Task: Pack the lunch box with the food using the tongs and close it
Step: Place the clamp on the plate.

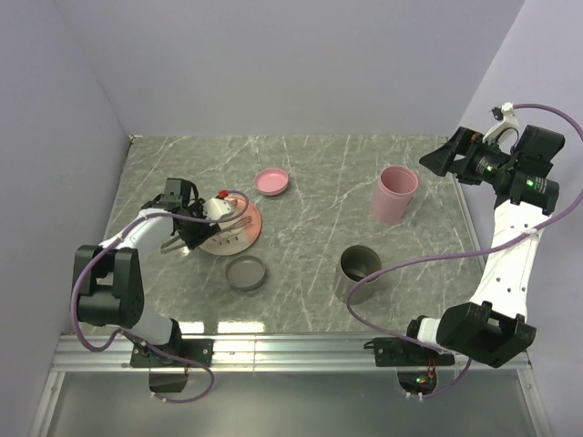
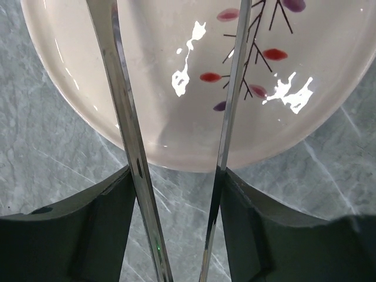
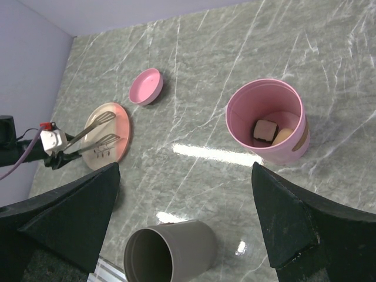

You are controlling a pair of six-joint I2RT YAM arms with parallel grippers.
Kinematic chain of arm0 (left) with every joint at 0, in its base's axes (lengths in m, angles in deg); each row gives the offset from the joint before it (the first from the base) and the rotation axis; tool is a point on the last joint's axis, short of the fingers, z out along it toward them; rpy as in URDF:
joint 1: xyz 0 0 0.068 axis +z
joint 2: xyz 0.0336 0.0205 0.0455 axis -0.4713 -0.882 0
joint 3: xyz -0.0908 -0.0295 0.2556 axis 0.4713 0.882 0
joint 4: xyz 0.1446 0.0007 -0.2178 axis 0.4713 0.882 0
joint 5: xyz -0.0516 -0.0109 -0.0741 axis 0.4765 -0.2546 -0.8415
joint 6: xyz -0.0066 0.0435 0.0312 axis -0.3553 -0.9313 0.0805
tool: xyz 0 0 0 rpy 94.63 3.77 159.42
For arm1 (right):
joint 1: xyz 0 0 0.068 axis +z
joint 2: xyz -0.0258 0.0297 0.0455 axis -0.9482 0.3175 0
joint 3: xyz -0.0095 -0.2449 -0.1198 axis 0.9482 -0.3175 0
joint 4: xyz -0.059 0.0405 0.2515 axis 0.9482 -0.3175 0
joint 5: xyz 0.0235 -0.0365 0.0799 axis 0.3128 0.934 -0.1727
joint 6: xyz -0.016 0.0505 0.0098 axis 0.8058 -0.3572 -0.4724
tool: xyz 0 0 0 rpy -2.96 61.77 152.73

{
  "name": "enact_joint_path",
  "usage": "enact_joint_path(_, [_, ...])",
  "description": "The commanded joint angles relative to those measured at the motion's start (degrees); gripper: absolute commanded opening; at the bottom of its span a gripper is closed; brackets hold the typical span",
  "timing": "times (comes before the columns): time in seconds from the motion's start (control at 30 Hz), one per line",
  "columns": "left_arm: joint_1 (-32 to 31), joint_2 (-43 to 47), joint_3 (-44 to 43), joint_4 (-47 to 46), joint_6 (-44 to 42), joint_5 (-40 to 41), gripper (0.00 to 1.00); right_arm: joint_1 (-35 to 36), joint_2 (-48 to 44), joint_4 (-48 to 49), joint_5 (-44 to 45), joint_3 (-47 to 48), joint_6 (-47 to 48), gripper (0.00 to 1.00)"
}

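From overhead I have the left claw [image 1: 193, 235] low at the left edge of the plate [image 1: 248, 238], on the left part of the bench [image 1: 310, 164], with the tongs [image 1: 232, 226] reaching out of it across the plate; the pink lid [image 1: 272, 181] lies just beyond the plate and the grey lid [image 1: 246, 272] just on the near side of it; the pink lunch box [image 1: 394, 193] stands upright and uncovered well to the right, the grey tub [image 1: 351, 259] nearer to me than it; the right claw [image 1: 442, 157] is lifted high by the far right edge, spread wide and carrying nothing. On the left wrist camera the two silver arms of the tongs run between the fingers [image 2: 106, 235], one arm lying against the inner face of each, so the claw is pinching the tongs while they stand apart over the plate's twig pattern. On the right wrist camera the claw's two black fingers [image 3: 70, 217] sit far apart at the frame's edges; below them the food [image 3: 265, 130] rests at the bottom of the pink lunch box, a brown piece with a pale top touching a tan one; the tongs' slotted tips hover over the plate at the left; I cannot tell whether they touch it.
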Motion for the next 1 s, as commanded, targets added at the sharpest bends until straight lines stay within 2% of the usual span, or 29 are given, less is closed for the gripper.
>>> enact_joint_path(0.0, [-0.5, -1.4, 0.1, -2.7, -0.2, 1.3, 0.61, 0.3, -1.2, 1.0, -0.2, 0.5, 0.8, 1.0])
enact_joint_path(0.17, [-0.5, -2.6, -0.5, -1.9, -3.4, 1.8, 0.62, 0.3, -1.1, 0.6, -0.4, 1.2, 0.8, 1.0])
enact_joint_path(0.43, [-0.5, -2.2, -1.8, -1.8, -5.1, 1.8, 0.69, 0.3, -1.1, 0.6, -0.3, 1.6, 0.8, 1.0])
enact_joint_path(0.47, [-0.5, -2.2, -2.1, -1.4, -5.1, 1.6, 0.81, 0.3, -1.1, 0.7, -0.4, 1.6, 0.8, 1.0])
enact_joint_path(0.87, [-0.5, 0.8, -6.9, 5.0, -4.5, -1.1, 0.88, 0.3, -0.9, 0.5, -0.6, 2.5, 0.9, 1.0])
enact_joint_path(0.9, [-0.5, 1.5, -8.4, 6.0, -4.3, -1.8, 0.99, 0.3, -1.0, 0.6, -0.5, 2.4, 1.0, 1.0])
enact_joint_path(0.97, [-0.4, 2.9, -10.2, 7.7, -3.1, -4.2, 0.99, 0.3, -1.0, 0.6, -0.7, 2.3, 0.9, 1.0])
